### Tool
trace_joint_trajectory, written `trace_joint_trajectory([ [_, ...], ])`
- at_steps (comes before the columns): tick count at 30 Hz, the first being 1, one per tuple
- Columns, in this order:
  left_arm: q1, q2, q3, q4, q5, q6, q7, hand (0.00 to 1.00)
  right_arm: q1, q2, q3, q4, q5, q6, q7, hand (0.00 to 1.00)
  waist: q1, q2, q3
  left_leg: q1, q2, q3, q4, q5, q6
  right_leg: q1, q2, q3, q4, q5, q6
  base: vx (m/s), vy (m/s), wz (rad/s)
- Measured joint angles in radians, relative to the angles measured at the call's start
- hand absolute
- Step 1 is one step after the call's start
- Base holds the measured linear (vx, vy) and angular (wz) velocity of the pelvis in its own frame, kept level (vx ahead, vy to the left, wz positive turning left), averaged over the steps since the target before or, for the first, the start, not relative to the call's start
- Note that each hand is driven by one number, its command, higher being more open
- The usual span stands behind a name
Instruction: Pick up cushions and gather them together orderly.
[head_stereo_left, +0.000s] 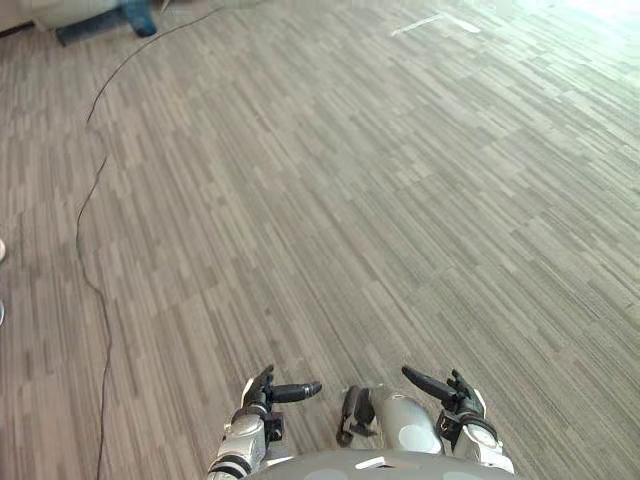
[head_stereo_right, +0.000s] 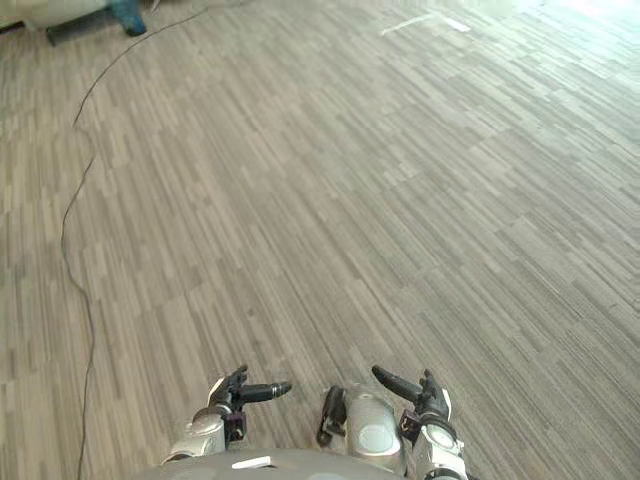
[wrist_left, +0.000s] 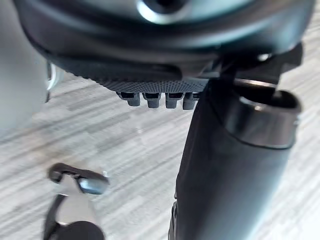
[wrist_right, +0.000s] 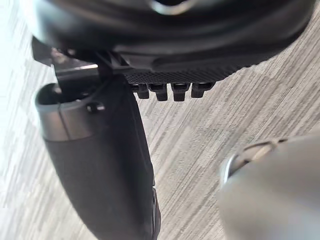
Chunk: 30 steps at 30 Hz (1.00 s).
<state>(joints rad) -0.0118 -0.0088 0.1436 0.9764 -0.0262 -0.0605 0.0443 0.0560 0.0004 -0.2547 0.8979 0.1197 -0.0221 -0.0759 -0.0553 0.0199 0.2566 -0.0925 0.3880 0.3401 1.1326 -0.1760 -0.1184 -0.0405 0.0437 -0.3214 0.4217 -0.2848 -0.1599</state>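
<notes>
My left hand (head_stereo_left: 268, 393) and right hand (head_stereo_left: 448, 390) hang low at the near edge of the view, close to my body, over bare floor. Each thumb points inward and neither hand holds anything. In the left wrist view the left hand (wrist_left: 160, 86) has its fingers straight, with floor past them. The right hand (wrist_right: 170, 76) looks the same in the right wrist view. A pale rounded thing (head_stereo_left: 75, 10) that may be a cushion lies at the far left corner, cut off by the view's edge, with a blue object (head_stereo_left: 135, 18) against it.
Grey wood-patterned floor (head_stereo_left: 350, 200) stretches ahead in every direction. A strip of white tape (head_stereo_left: 435, 22) marks the floor at the far right.
</notes>
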Motion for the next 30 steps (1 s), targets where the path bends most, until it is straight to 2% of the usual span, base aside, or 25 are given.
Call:
trace_joint_trajectory([
  [1, 0.002, 0.000, 0.000, -0.009, -0.002, -0.004, 0.000, 1.00, 0.001, 0.000, 0.003, 0.000, 0.000, 0.000, 0.000, 1.00, 0.001, -0.005, 0.003, -0.026, -0.002, 0.002, -0.016, -0.011, 0.005, 0.015, 0.007, 0.014, -0.013, 0.000, 0.000, 0.33, 0.033, -0.89],
  [2, 0.015, -0.002, -0.002, -0.040, -0.003, -0.026, -0.002, 1.00, 0.008, -0.001, 0.005, 0.001, 0.000, 0.001, -0.002, 1.00, 0.011, -0.005, 0.003, -0.093, -0.015, 0.013, -0.105, -0.040, 0.023, 0.063, 0.021, 0.057, -0.050, -0.003, 0.006, 0.36, 0.082, -1.07],
  [4, 0.026, -0.008, 0.000, -0.067, -0.003, -0.044, -0.002, 1.00, 0.016, -0.002, 0.010, 0.001, 0.000, 0.005, -0.007, 1.00, 0.026, -0.009, 0.000, -0.155, -0.072, -0.002, -0.346, -0.055, 0.028, 0.119, 0.025, 0.136, -0.094, -0.011, 0.023, 0.38, 0.113, -1.17],
  [6, 0.025, -0.025, 0.001, -0.084, -0.004, -0.059, -0.001, 1.00, 0.017, -0.001, 0.009, 0.011, -0.001, 0.005, -0.013, 1.00, 0.043, -0.012, -0.005, -0.195, -0.138, -0.064, -0.632, -0.028, -0.014, 0.154, 0.019, 0.218, -0.115, -0.022, 0.065, 0.37, 0.148, -1.07],
  [7, 0.023, -0.032, -0.002, -0.081, -0.004, -0.061, 0.000, 1.00, 0.017, -0.005, 0.009, 0.026, -0.002, 0.003, -0.014, 1.00, 0.047, -0.011, -0.011, -0.202, -0.161, -0.088, -0.749, -0.001, -0.023, 0.175, 0.019, 0.251, -0.130, -0.038, 0.081, 0.46, 0.220, -0.95],
  [8, 0.022, -0.033, -0.002, -0.079, -0.004, -0.062, 0.000, 1.00, 0.017, -0.006, 0.009, 0.036, -0.001, 0.004, -0.015, 1.00, 0.047, -0.014, -0.016, -0.206, -0.173, -0.091, -0.790, 0.033, -0.006, 0.191, 0.015, 0.271, -0.135, -0.051, 0.091, 0.50, 0.239, -1.02],
  [9, 0.023, -0.026, -0.001, -0.079, -0.004, -0.059, 0.000, 1.00, 0.026, 0.002, 0.010, 0.046, -0.004, 0.009, -0.017, 1.00, 0.056, -0.030, -0.043, -0.200, -0.206, -0.117, -0.781, 0.125, 0.043, 0.219, -0.007, 0.318, -0.136, -0.075, 0.113, 0.61, 0.242, -0.83],
  [10, 0.023, -0.021, -0.001, -0.068, -0.004, -0.055, 0.001, 1.00, 0.035, 0.007, 0.009, 0.044, -0.005, 0.007, -0.018, 1.00, 0.052, -0.038, -0.060, -0.199, -0.219, -0.120, -0.772, 0.162, 0.072, 0.223, -0.019, 0.334, -0.133, -0.079, 0.122, 0.67, 0.234, -0.81],
  [11, 0.015, -0.016, -0.002, -0.051, -0.004, -0.044, 0.002, 1.00, 0.042, 0.012, 0.008, 0.047, -0.006, 0.006, -0.019, 1.00, 0.048, -0.066, -0.074, -0.194, -0.229, -0.111, -0.732, 0.150, 0.076, 0.215, -0.049, 0.348, -0.098, -0.093, 0.147, 0.81, 0.260, -0.47],
  [12, 0.005, -0.005, -0.003, -0.042, -0.004, -0.039, 0.003, 1.00, 0.044, 0.023, 0.006, 0.052, -0.010, 0.007, -0.017, 1.00, 0.050, -0.090, -0.076, -0.187, -0.242, -0.086, -0.698, 0.118, 0.103, 0.193, -0.076, 0.352, -0.029, -0.091, 0.163, 0.77, 0.260, -0.50],
  [13, -0.007, 0.014, -0.010, -0.016, -0.005, -0.037, 0.010, 1.00, 0.044, 0.035, 0.000, 0.053, -0.012, 0.008, -0.013, 1.00, 0.049, -0.111, -0.079, -0.137, -0.256, -0.048, -0.685, 0.066, 0.106, 0.132, -0.108, 0.334, 0.163, -0.052, 0.219, 0.62, 0.216, -0.49],
  [14, -0.009, 0.025, -0.015, 0.001, -0.005, -0.029, 0.015, 1.00, 0.038, 0.037, 0.001, 0.052, -0.018, 0.008, -0.012, 1.00, 0.048, -0.116, -0.076, -0.082, -0.264, -0.029, -0.701, 0.034, 0.106, 0.075, -0.134, 0.304, 0.317, 0.022, 0.237, 0.61, 0.217, -0.48],
  [15, -0.013, 0.033, -0.019, 0.023, -0.005, -0.019, 0.019, 1.00, 0.034, 0.035, 0.001, 0.048, -0.019, 0.004, -0.008, 1.00, 0.039, -0.105, -0.069, -0.001, -0.272, -0.019, -0.742, 0.001, 0.108, 0.000, -0.175, 0.261, 0.512, 0.157, 0.227, 0.59, 0.186, -0.35],
  [16, -0.009, 0.041, -0.026, 0.035, -0.004, -0.013, 0.025, 1.00, 0.033, 0.033, 0.005, 0.030, -0.020, -0.009, -0.002, 1.00, 0.028, -0.096, -0.062, 0.085, -0.273, -0.019, -0.783, -0.035, 0.097, -0.068, -0.202, 0.215, 0.654, 0.120, 0.207, 0.58, 0.163, -0.22],
  [18, -0.005, 0.062, -0.062, 0.048, -0.002, -0.011, 0.033, 1.00, 0.033, 0.025, 0.013, 0.013, -0.021, -0.022, 0.004, 1.00, 0.017, -0.088, -0.060, 0.176, -0.267, -0.019, -0.852, -0.044, 0.089, -0.162, -0.209, 0.156, 0.694, 0.059, 0.180, 0.60, 0.057, 0.01],
  [19, -0.013, 0.065, -0.063, 0.064, -0.002, -0.009, 0.035, 1.00, 0.023, 0.013, 0.013, 0.010, -0.021, -0.030, 0.005, 1.00, 0.002, -0.070, -0.048, 0.243, -0.248, -0.012, -0.902, -0.042, 0.086, -0.220, -0.192, 0.103, 0.634, 0.012, 0.153, 0.65, -0.024, 0.12],
  [21, -0.014, 0.067, -0.069, 0.081, -0.001, -0.003, 0.035, 1.00, 0.006, -0.002, 0.012, 0.007, -0.019, -0.035, 0.005, 1.00, -0.010, -0.052, -0.038, 0.307, -0.220, 0.014, -0.938, -0.042, 0.086, -0.296, -0.177, 0.043, 0.480, -0.008, 0.146, 0.55, -0.077, 0.00],
  [22, -0.014, 0.073, -0.088, 0.088, -0.001, -0.003, 0.035, 1.00, 0.000, -0.006, 0.012, 0.006, -0.020, -0.038, 0.004, 1.00, -0.012, -0.054, -0.036, 0.335, -0.216, 0.027, -0.955, -0.042, 0.086, -0.330, -0.179, 0.021, 0.365, 0.006, 0.155, 0.59, -0.137, -0.04],
  [24, -0.013, 0.077, -0.103, 0.092, 0.002, -0.003, 0.033, 1.00, 0.001, -0.007, 0.009, 0.004, -0.019, -0.035, 0.002, 1.00, -0.014, -0.073, -0.032, 0.396, -0.229, 0.046, -0.999, -0.048, 0.074, -0.344, -0.191, -0.009, 0.099, 0.095, 0.187, 0.65, -0.185, 0.01],
  [25, -0.016, 0.066, -0.106, 0.111, 0.018, -0.002, 0.032, 1.00, -0.010, -0.015, 0.000, 0.023, -0.018, -0.029, 0.003, 1.00, -0.018, -0.066, -0.023, 0.454, -0.223, 0.067, -1.030, -0.053, 0.053, -0.314, -0.167, -0.033, 0.037, 0.259, 0.069, 0.59, -0.156, -0.23],
  [26, -0.017, 0.050, -0.115, 0.115, 0.031, -0.002, 0.025, 1.00, -0.025, -0.022, -0.004, 0.030, -0.022, -0.030, -0.001, 1.00, -0.020, -0.048, -0.021, 0.459, -0.247, 0.053, -1.053, -0.024, 0.034, -0.334, -0.152, -0.015, 0.094, 0.189, 0.086, 0.48, -0.120, -0.26],
  [27, -0.017, 0.050, -0.117, 0.115, 0.031, -0.002, 0.025, 1.00, -0.025, -0.021, -0.005, 0.030, -0.022, -0.030, -0.001, 1.00, -0.021, -0.048, -0.020, 0.459, -0.249, 0.052, -1.054, -0.020, 0.035, -0.335, -0.153, -0.014, 0.098, 0.186, 0.087, 0.52, -0.135, -0.23],
  [28, -0.009, 0.036, -0.122, 0.115, 0.039, -0.001, 0.013, 1.00, -0.018, -0.012, -0.042, 0.030, -0.019, -0.022, 0.001, 1.00, -0.048, -0.057, -0.021, 0.506, -0.259, 0.098, -1.050, 0.055, -0.015, -0.324, -0.163, -0.002, 0.197, 0.083, 0.060, 0.41, -0.133, -0.01],
  [29, -0.009, 0.036, -0.122, 0.115, 0.039, -0.001, 0.013, 1.00, -0.017, -0.012, -0.042, 0.030, -0.019, -0.022, 0.001, 1.00, -0.048, -0.057, -0.021, 0.506, -0.258, 0.098, -1.050, 0.055, -0.016, -0.324, -0.163, -0.002, 0.198, 0.082, 0.060, 0.41, -0.182, -0.11],
  [30, -0.006, 0.026, -0.121, 0.114, 0.045, -0.002, 0.012, 1.00, -0.007, -0.010, -0.042, 0.022, -0.019, -0.018, 0.000, 1.00, -0.051, -0.054, -0.025, 0.492, -0.232, 0.071, -0.956, 0.065, -0.035, -0.298, -0.152, 0.001, 0.209, 0.041, 0.063, 0.39, -0.220, -0.19],
])
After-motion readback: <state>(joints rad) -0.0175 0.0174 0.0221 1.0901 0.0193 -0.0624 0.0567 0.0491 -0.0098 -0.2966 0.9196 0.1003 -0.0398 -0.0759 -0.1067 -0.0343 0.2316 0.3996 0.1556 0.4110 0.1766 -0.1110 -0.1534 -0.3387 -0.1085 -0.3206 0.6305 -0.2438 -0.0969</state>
